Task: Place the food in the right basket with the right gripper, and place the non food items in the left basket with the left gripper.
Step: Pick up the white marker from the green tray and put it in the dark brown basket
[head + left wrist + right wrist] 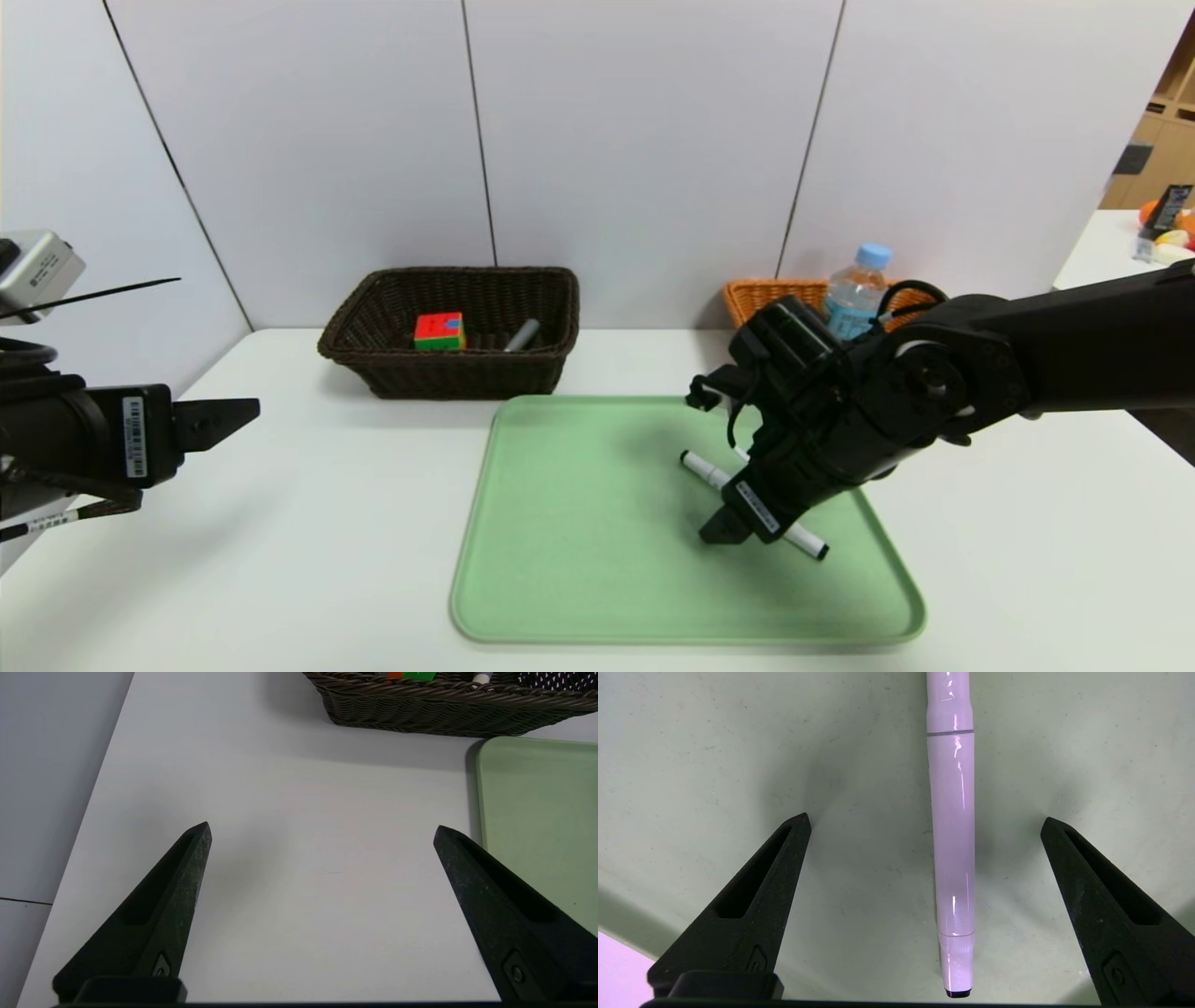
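Note:
The white marker [705, 469] lies on the green tray [597, 560]. My right gripper [733, 530] hangs low over it, open. In the right wrist view the marker [951, 835] lies lengthwise between the two spread fingers of the right gripper [924, 821], touching neither. The water bottle [857, 289] stands upright in the orange-tan right basket [770, 297], partly hidden by my right arm. In the dark brown left basket [448, 373] lie the puzzle cube [440, 331] and the peeler's grey handle [522, 335]. My left gripper [224, 415] sits open at the table's left side, holding nothing.
In the left wrist view the left gripper [322, 828] is over bare white table, with the dark basket [444, 714] ahead and the tray's edge [537, 812] to one side. White wall panels [607, 140] stand behind the baskets.

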Robot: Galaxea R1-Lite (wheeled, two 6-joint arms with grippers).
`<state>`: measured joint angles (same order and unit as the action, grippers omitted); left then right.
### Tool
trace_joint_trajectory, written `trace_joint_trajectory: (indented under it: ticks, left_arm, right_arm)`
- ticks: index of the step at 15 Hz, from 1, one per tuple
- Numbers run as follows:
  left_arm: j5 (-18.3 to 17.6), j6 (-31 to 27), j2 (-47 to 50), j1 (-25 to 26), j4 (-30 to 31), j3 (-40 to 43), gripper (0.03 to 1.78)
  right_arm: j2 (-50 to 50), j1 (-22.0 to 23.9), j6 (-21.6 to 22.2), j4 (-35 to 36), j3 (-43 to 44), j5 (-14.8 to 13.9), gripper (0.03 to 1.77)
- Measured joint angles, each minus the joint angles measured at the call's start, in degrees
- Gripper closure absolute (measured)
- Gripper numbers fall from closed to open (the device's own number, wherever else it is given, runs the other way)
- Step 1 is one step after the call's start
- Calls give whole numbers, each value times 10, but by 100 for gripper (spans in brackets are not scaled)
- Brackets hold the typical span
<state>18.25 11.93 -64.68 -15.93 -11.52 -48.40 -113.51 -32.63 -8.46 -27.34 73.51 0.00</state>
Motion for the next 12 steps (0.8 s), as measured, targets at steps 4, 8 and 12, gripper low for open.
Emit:
trace_joint_trajectory:
  ticks: [4,8,12]
  left_arm:
    - [0,0,-1,-1,3,0,12]
    - [1,0,-2,-2,3,0,12]
    - [0,0,-2,-2,3,2,12]
  right_arm:
    - [-1,0,0,0,0,1,10]
    - [-2,0,1,2,-4,2,29]
    - [-2,0,2,2,-8,2,82]
